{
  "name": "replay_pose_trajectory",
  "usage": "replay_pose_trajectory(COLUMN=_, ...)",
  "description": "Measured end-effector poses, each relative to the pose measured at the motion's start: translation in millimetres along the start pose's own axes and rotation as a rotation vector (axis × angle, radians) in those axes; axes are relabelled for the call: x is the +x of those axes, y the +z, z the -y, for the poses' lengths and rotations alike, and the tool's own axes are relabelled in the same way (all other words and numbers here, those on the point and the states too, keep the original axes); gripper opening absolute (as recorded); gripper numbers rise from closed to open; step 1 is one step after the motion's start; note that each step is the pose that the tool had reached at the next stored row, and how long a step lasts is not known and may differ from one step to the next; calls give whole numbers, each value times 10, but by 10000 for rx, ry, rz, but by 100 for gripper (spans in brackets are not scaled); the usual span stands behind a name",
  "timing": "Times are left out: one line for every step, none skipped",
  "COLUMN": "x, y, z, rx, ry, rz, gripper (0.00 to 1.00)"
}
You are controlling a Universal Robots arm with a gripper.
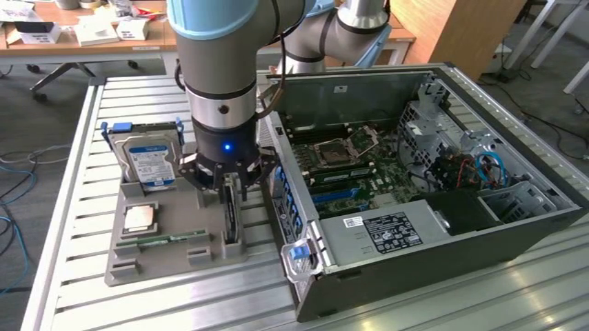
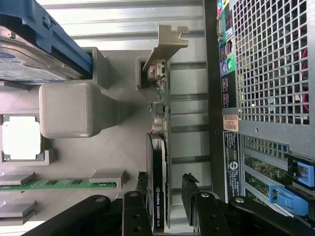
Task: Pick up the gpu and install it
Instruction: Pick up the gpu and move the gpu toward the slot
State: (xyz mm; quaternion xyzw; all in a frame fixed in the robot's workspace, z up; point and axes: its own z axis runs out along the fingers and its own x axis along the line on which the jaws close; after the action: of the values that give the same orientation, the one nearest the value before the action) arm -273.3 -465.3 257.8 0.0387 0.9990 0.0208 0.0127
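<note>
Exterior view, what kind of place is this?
Probably a robotics lab or workshop: a grey robot arm works over a slatted aluminium table holding an open black computer tower, with cluttered wooden desks behind.

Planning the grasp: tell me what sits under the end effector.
The gpu stands on edge in a slot of the grey tray, straddled by the open end effector. The slot covers its lower edge.

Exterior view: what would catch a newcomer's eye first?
The big grey arm dominates mid-frame, its open jaws either side of the gpu standing on edge in a grey holder. At the exterior view's right, an open computer case shows its motherboard.
</note>
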Motion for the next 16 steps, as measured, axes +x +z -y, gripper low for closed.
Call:
replay_pose_trajectory(x=0, y=3, z=0, rx=-2, ry=0, rz=1, gripper=42)
replay_pose_trajectory(x=0, y=15, z=0, rx=-5, ry=0, rz=5, gripper=42)
replay_pose_trajectory(x=0, y=29, z=1, rx=-4, ry=0, rz=3, gripper=42)
replay_pose_trajectory(x=1, y=44, z=2, rx=-2, ry=0, rz=2, gripper=42)
replay_pose_trajectory(x=1, y=60, z=2, rx=-3, ry=0, rz=2, gripper=42)
replay_pose_trajectory(x=2, y=74, z=3, rx=-2, ry=0, rz=1, gripper=42)
replay_pose_trajectory(x=2, y=85, z=2, rx=-3, ry=1, rz=3, gripper=42)
replay_pose_trajectory(x=2, y=91, z=1, rx=-1, ry=1, rz=2, gripper=42)
replay_pose_trajectory(x=2, y=93, z=1, rx=1, ry=0, rz=0, gripper=42)
replay_pose_trajectory(x=2, y=93, z=1, rx=1, ry=0, rz=-1, gripper=42)
replay_pose_trajectory(x=2, y=94, z=1, rx=1, ry=0, rz=0, gripper=42)
replay_pose_trajectory(x=2, y=94, z=1, rx=0, ry=0, rz=1, gripper=42)
replay_pose_trajectory(x=3, y=97, z=-2, rx=-3, ry=1, rz=3, gripper=42)
replay_pose_trajectory(x=5, y=99, z=-13, rx=-4, ry=4, rz=4, gripper=42)
replay_pose_trajectory(x=5, y=100, z=-28, rx=-3, ry=3, rz=4, gripper=42)
replay_pose_trajectory(x=6, y=102, z=-48, rx=-2, ry=0, rz=2, gripper=42)
